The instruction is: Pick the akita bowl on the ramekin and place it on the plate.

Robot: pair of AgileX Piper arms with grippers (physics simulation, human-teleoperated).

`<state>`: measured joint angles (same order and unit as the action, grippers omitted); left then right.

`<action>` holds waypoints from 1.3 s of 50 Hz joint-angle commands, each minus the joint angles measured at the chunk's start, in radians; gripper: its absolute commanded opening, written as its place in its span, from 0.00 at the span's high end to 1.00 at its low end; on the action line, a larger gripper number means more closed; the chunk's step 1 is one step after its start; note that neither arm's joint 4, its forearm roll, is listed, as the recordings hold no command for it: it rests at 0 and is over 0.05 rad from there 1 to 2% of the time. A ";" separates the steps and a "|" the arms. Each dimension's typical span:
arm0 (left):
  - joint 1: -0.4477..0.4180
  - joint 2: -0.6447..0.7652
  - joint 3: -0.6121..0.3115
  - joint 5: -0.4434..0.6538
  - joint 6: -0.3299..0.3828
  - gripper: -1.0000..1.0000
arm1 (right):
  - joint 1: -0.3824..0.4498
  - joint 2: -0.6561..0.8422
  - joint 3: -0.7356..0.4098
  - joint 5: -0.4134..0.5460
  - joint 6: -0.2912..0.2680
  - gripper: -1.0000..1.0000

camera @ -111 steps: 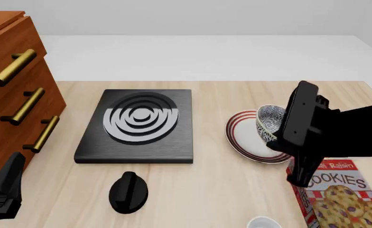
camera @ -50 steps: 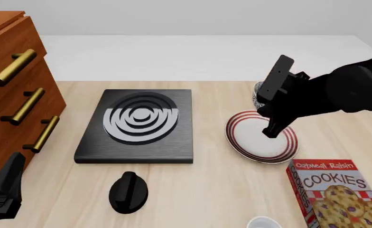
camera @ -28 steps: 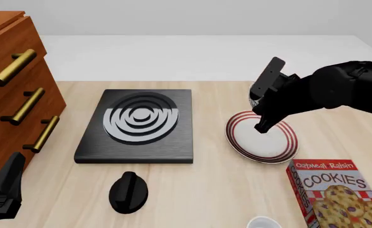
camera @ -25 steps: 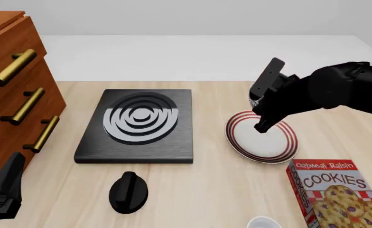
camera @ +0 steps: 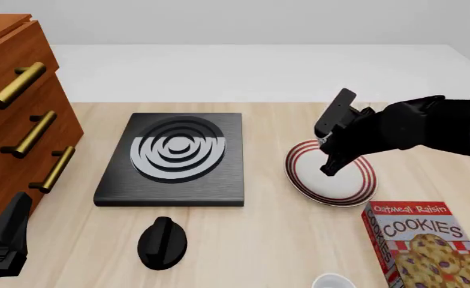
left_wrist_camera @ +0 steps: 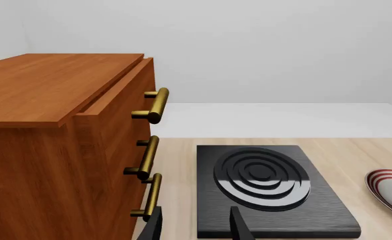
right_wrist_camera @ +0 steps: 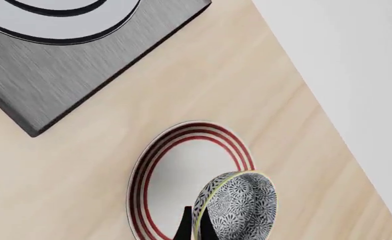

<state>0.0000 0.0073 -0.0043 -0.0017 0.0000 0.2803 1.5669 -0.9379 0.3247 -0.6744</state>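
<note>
The plate [camera: 331, 174] lies on the bench [camera: 259, 240] right of the burner [camera: 175, 157], with a bare strip of wood between them. A cookie box [camera: 427, 243] sits near the plate's near-right edge, and the bench's far edge runs well behind the plate. The ramekin [camera: 331, 281] shows only as a sliver at the bottom edge of the front view, left of the box. A black knob [camera: 162, 242] lies in front of the burner; a wooden drawer chest [camera: 19, 120] fills the left side.

The right end effector [right_wrist_camera: 197, 226] hangs over the plate's far part, its fingers closed to a narrow gap on the rim of the bowl [right_wrist_camera: 239, 207]. The bowl is tipped on its side, rim edge-on to the wrist camera, above the plate's inner white area; whether it touches the plate cannot be told. In the front view the arm hides nearly all of the bowl.

The left end effector [left_wrist_camera: 194, 224] hangs low at the near-left corner, well apart from everything, fingers spread and holding nothing.
</note>
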 commanded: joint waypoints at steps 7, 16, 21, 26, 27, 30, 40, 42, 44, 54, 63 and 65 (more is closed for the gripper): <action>0.000 0.000 0.000 0.000 0.000 0.00 | -0.014 0.053 -0.009 -0.047 0.001 1.00; 0.000 0.000 0.000 0.000 0.000 0.00 | -0.014 0.083 0.020 -0.085 0.006 1.00; 0.000 0.000 0.000 0.000 0.000 0.00 | -0.007 0.097 0.032 -0.104 0.016 1.00; 0.000 0.000 0.000 0.000 0.000 0.00 | -0.009 0.108 0.034 -0.113 0.015 1.00; 0.000 0.000 0.000 0.000 0.000 0.00 | -0.011 0.109 0.042 -0.120 0.007 1.00; 0.000 0.000 0.000 0.000 0.000 0.00 | -0.015 0.118 0.052 -0.134 0.002 1.00; 0.000 0.000 0.000 0.000 0.000 0.00 | -0.038 0.141 0.072 -0.161 -0.019 1.00; 0.000 0.000 0.000 0.000 0.000 0.00 | -0.036 0.143 0.069 -0.159 -0.013 1.00; 0.000 0.000 0.000 0.000 0.000 0.00 | -0.037 0.144 0.071 -0.161 -0.016 1.00; 0.000 0.000 0.000 0.000 0.000 0.00 | -0.036 0.167 0.085 -0.191 -0.024 1.00; 0.000 0.000 0.000 0.000 0.000 0.00 | -0.030 0.184 0.092 -0.208 -0.018 1.00; 0.000 0.000 0.000 0.000 0.000 0.00 | -0.031 0.189 0.092 -0.212 -0.017 1.00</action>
<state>0.0000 0.0073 -0.0043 -0.0017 0.0000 0.2493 1.7408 -0.8503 0.1349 -0.6951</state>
